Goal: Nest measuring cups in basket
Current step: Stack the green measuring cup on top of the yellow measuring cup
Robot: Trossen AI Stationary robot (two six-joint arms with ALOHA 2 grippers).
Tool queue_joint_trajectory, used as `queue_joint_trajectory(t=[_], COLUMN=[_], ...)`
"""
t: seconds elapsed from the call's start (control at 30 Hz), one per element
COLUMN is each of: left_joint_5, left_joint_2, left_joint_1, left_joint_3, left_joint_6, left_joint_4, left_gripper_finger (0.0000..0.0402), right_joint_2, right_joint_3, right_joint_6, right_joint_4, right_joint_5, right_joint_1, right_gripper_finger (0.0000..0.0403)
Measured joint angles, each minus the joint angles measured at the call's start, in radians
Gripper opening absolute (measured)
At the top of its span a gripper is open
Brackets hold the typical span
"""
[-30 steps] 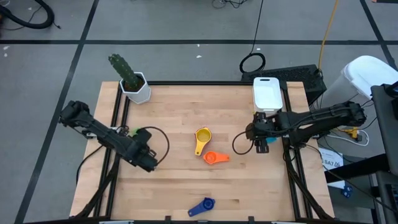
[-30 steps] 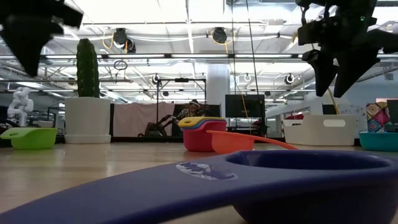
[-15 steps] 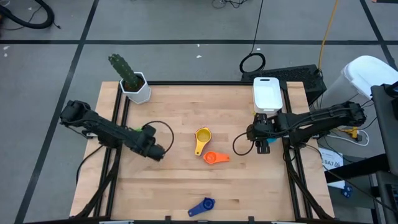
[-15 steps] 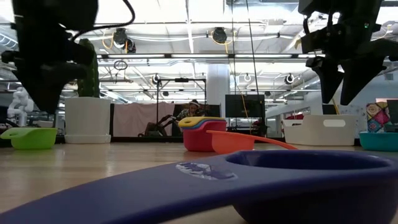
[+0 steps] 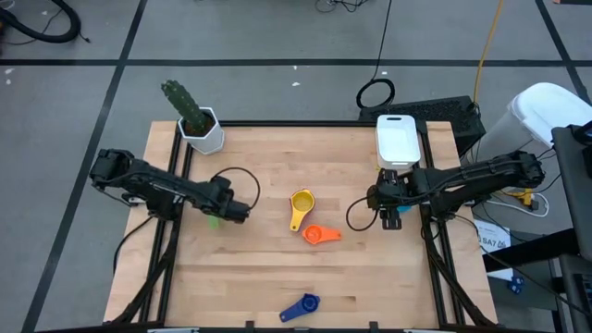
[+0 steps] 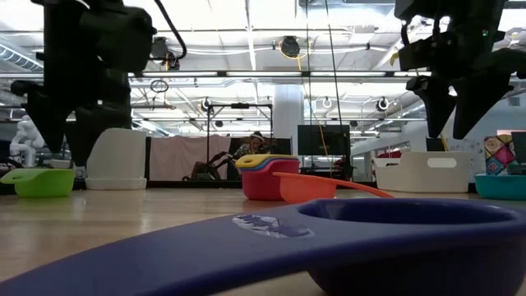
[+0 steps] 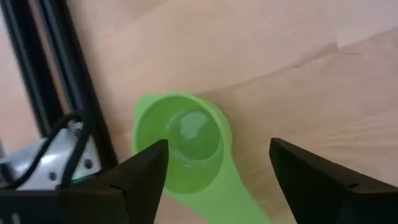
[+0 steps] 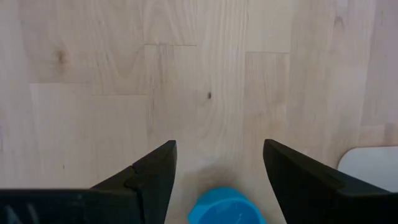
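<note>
A green measuring cup point(image 7: 180, 144) lies on the wooden table at its left side point(image 5: 214, 220), mouth up. My left gripper point(image 7: 219, 149) hangs open just above it, one finger on either side, touching nothing. My right gripper point(image 8: 221, 149) stands open over a light blue cup point(image 8: 227, 208) at the table's right point(image 5: 394, 222). Beyond it, at the far right edge, sits the white basket point(image 5: 399, 139). A red cup with a yellow one nested inside point(image 6: 265, 177) stands mid-table beside an orange cup point(image 5: 319, 235). A dark blue cup point(image 5: 301, 307) lies at the near edge.
A white hexagonal pot with a green cactus point(image 5: 202, 129) stands at the far left corner. A black cable loops off each wrist over the table point(image 5: 242, 185). Bare wood lies between the green cup and the mid-table cups.
My left gripper has swung toward the table's far edge and a little to the right, over the green cup, and has opened from shut. The green cup has stayed where it lay. My right arm has kept still.
</note>
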State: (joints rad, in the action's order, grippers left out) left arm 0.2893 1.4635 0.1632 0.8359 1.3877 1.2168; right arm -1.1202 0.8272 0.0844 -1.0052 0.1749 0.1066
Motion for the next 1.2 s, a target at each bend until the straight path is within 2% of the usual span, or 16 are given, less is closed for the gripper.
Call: queue_joint_trajectory(t=[0.37,0.67,0.83,1.03,1.2], left_joint_5=[-0.053,-0.042,-0.027,-0.019,-0.026], left_joint_2=[0.0,0.0,0.0,0.0,0.0], left_joint_1=[-0.041,-0.038,-0.035,-0.023,-0.008], left_joint_3=[-0.102,-0.149,-0.169,-0.168,-0.133], left_joint_6=[-0.027,-0.07,-0.069,-0.116,-0.137], left_joint_4=[-0.102,-0.227,-0.284,-0.356,-0.409], left_gripper_finger=[0.0212,0.0145,0.0096,0.0017,0.0021], right_joint_2=[0.0,0.0,0.0,0.0,0.0], right_joint_3=[0.0,0.0,0.0,0.0,0.0], right_joint_6=[0.028,0.038,0.053,0.053,0.052], right_joint_4=[-0.04,-0.041,-0.059,-0.066,-0.066], right_joint_5=[-0.023,-0.023,-0.023,-0.023,-0.021], right_joint_1=[0.0,0.0,0.0,0.0,0.0], right_gripper_finger=[0.0233,0.0233,0.0233,0.0233,0.0233])
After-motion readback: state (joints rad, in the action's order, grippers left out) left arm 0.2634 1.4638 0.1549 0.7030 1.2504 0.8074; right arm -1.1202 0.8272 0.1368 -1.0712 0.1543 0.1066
